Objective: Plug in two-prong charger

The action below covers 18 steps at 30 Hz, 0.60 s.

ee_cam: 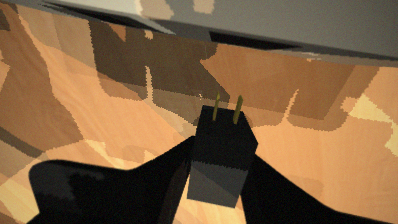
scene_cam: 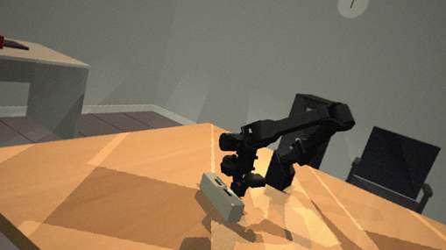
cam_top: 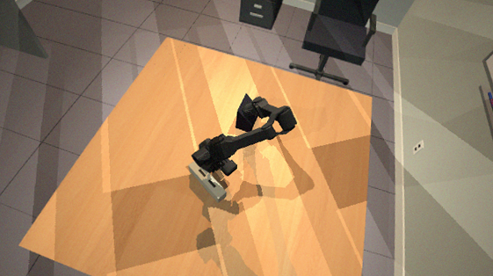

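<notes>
The power strip (cam_top: 221,194) (scene_cam: 216,198) is a pale grey bar on the table, with two dark outlets on top. It crosses the top of the wrist view (ee_cam: 340,25), where two dark recesses show at its edge. My gripper (scene_cam: 238,190) (ee_cam: 216,145) is shut on the black charger (ee_cam: 225,132), low beside the strip. The charger's two brass prongs (ee_cam: 228,110) point toward the strip in the wrist view, with their tips apart from it in the picture. Neither prong is in an outlet. The charger is too small or hidden to make out in the top and exterior views.
The arm's base (cam_top: 246,119) (scene_cam: 279,173) stands on the wooden table (cam_top: 142,125) (scene_cam: 139,214) behind the strip. The arm arches over from it, and its hand hides part of the strip in the top view. Patchy shadows cross the table. A chair (cam_top: 336,35) stands beyond the table edge.
</notes>
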### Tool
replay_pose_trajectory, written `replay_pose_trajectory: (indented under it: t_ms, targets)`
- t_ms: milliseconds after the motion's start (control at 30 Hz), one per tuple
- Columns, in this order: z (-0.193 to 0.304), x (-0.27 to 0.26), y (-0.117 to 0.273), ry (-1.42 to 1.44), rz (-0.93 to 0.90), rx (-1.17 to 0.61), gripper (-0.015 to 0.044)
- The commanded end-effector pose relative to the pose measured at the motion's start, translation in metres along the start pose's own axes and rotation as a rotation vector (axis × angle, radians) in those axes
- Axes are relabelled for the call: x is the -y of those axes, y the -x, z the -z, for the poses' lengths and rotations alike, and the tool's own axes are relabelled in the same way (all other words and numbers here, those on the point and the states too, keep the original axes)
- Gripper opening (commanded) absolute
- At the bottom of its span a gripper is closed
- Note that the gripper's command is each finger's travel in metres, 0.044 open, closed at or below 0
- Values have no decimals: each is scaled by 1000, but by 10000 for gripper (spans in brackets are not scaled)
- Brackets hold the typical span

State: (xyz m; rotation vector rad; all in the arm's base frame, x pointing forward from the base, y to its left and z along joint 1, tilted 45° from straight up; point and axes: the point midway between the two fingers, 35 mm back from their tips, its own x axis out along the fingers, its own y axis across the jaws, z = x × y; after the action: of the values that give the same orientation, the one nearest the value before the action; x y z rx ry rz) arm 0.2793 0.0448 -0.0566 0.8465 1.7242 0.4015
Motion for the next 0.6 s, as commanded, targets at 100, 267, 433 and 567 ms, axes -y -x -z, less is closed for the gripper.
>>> replay_pose_trajectory:
  t_ms: [100,267,433,567]
  targets:
    - [-8,0,1,-15,-3,0,0]
    - [-13,0,1,-24,-3,0,0]
    - [-16,0,1,-29,-3,0,0]
    - [-16,0,1,-30,-3,0,0]
